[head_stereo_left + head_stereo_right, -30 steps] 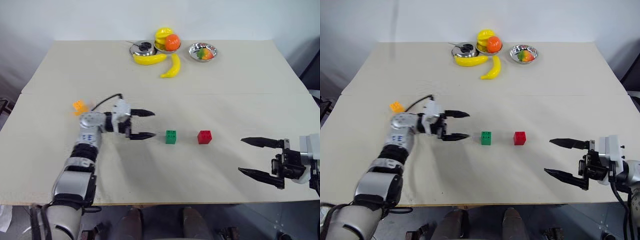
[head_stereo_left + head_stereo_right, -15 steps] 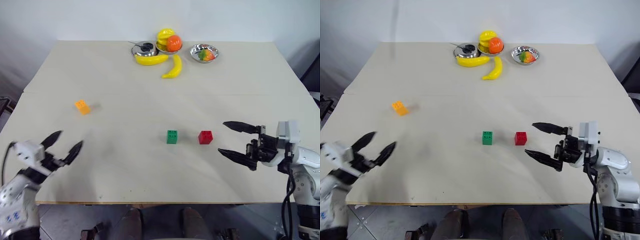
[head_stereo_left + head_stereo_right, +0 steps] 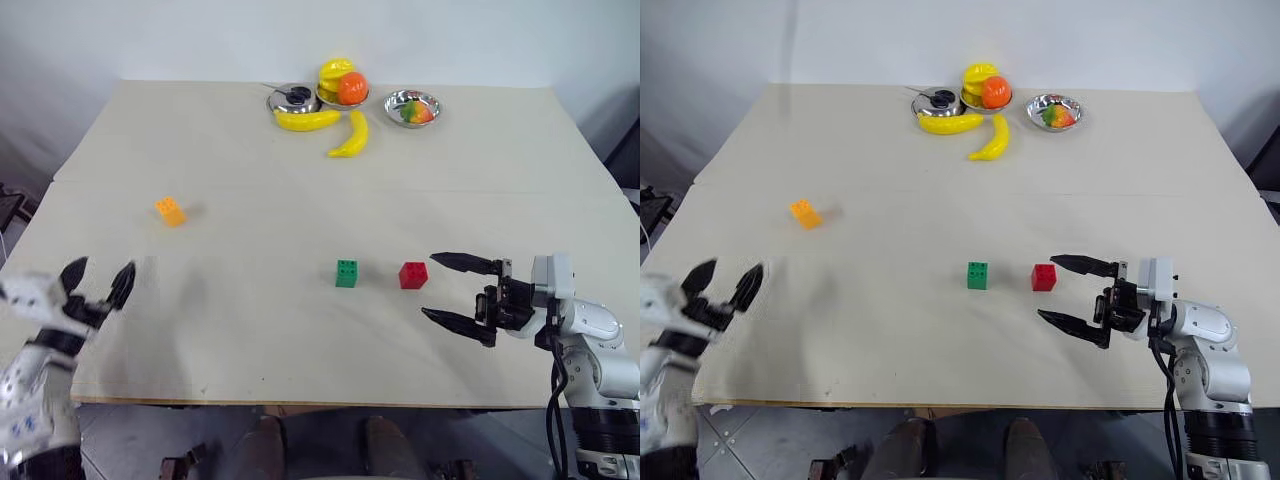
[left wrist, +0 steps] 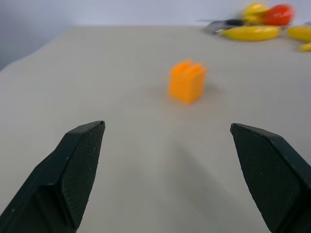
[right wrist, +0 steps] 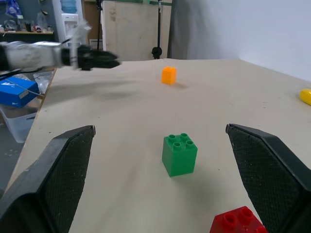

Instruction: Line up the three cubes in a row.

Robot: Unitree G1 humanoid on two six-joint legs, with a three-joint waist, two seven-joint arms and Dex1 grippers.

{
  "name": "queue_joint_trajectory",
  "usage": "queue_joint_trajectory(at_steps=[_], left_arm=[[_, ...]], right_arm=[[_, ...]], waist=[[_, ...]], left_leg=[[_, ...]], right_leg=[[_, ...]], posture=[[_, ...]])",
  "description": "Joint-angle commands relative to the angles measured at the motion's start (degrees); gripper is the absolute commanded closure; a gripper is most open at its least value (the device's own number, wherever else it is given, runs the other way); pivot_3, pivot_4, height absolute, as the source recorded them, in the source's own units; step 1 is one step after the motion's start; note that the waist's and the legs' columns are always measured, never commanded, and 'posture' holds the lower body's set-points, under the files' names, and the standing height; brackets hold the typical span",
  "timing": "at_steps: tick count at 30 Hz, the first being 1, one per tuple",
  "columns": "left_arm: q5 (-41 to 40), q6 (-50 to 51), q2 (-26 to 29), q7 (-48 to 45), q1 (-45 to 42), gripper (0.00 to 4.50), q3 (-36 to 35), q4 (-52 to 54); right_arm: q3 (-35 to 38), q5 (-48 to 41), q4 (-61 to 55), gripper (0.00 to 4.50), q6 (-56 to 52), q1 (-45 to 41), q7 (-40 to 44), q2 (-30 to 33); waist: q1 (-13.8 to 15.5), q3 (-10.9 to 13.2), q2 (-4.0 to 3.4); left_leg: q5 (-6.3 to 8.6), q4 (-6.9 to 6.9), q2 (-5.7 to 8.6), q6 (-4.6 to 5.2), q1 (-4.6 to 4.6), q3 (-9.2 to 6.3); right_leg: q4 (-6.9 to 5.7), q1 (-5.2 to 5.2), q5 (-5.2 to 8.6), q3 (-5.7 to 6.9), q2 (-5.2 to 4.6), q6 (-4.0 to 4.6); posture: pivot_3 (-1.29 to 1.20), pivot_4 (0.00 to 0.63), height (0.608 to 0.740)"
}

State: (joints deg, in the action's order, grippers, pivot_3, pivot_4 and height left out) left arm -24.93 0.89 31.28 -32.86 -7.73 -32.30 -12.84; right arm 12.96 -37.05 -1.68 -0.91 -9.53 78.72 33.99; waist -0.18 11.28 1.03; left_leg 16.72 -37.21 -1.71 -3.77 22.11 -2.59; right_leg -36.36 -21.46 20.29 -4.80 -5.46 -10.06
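Pale beige surface point(image 3: 300, 180), seam running across it between the fruit and the cubes, plain light wall behind. Far edge, middle: metal bowls point(image 3: 409, 102), bananas point(image 3: 349, 134) and an orange fruit point(image 3: 350, 87) clustered together.

Green cube point(image 3: 346, 273) and red cube point(image 3: 412, 275) sit side by side near the middle, a small gap between them, studs up. Orange cube point(image 3: 169, 210) lies well apart on the robot's left, farther back, turned at an angle to the other two and out of line with them.

Left pincer point(image 3: 96, 281) at the near left edge, fingers spread wide, nothing between them; it points toward the orange cube, well short of it.

Right pincer point(image 3: 445, 290) low over the surface just right of the red cube, pointing at it, fingers wide apart, holding nothing, not touching the cube. In the right wrist view, shelving and a board stand beyond the surface.
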Motion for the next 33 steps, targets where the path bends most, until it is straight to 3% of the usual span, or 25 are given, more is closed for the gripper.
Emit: queue_joint_trajectory(at_steps=[1,7,16,22,25,33], left_arm=[[2.5,1.5,5.3,-1.7,-9.7,0.15,3.0,-11.4],[9.9,-0.5,11.2,-7.6,-32.4,0.15,12.3,-39.2],[14.7,-5.9,12.2,-10.9,-42.2,0.15,16.6,-55.0],[16.3,-5.8,12.3,-11.8,-44.1,0.15,17.5,-58.5],[16.7,-6.7,12.1,-11.2,-43.6,0.69,17.4,-58.8],[16.0,-8.3,11.8,-13.1,-42.1,3.04,16.7,-58.5]], right_arm=[[0.9,-0.9,-1.6,0.00,0.1,0.2,0.1,0.9],[0.6,-1.5,-4.9,0.00,-1.6,0.8,-2.3,0.7],[0.7,-1.6,-7.2,0.00,-2.9,1.8,-4.9,0.8],[1.7,-1.7,-7.6,0.00,-2.7,1.9,-5.8,1.0],[1.8,-1.7,-7.9,0.00,-2.5,2.4,-6.1,1.0],[2.3,-1.9,-8.0,0.00,-2.2,2.9,-6.1,1.1]], waist=[[-0.2,0.0,0.00],[-0.3,0.0,0.00],[-1.4,0.0,0.03],[-1.4,0.0,0.03],[-1.4,0.0,0.03],[-1.3,0.0,0.03]], left_leg=[[0.00,0.02,0.00,-0.01,0.01,0.02],[-0.10,0.00,0.01,-0.17,0.02,0.03],[-0.10,0.08,-0.05,-0.18,0.09,0.15],[-0.10,0.05,-0.04,-0.18,0.09,0.14],[-0.10,0.05,-0.04,-0.18,0.09,0.14],[-0.10,0.05,-0.04,-0.18,0.09,0.13]], right_leg=[[-0.02,-0.07,0.00,0.00,0.02,0.01],[-0.13,-0.12,0.03,0.06,0.05,0.05],[-0.21,-0.22,0.03,0.36,-0.01,0.05],[-0.27,-0.19,0.03,0.37,-0.03,0.05],[-0.28,-0.19,0.03,0.38,-0.03,0.05],[-0.29,-0.19,0.03,0.38,-0.04,0.05]], posture=[[0.00,0.150,0.740],[0.00,0.150,0.740],[0.00,0.150,0.740],[0.00,0.150,0.740],[0.00,0.150,0.740],[0.00,0.150,0.740]])
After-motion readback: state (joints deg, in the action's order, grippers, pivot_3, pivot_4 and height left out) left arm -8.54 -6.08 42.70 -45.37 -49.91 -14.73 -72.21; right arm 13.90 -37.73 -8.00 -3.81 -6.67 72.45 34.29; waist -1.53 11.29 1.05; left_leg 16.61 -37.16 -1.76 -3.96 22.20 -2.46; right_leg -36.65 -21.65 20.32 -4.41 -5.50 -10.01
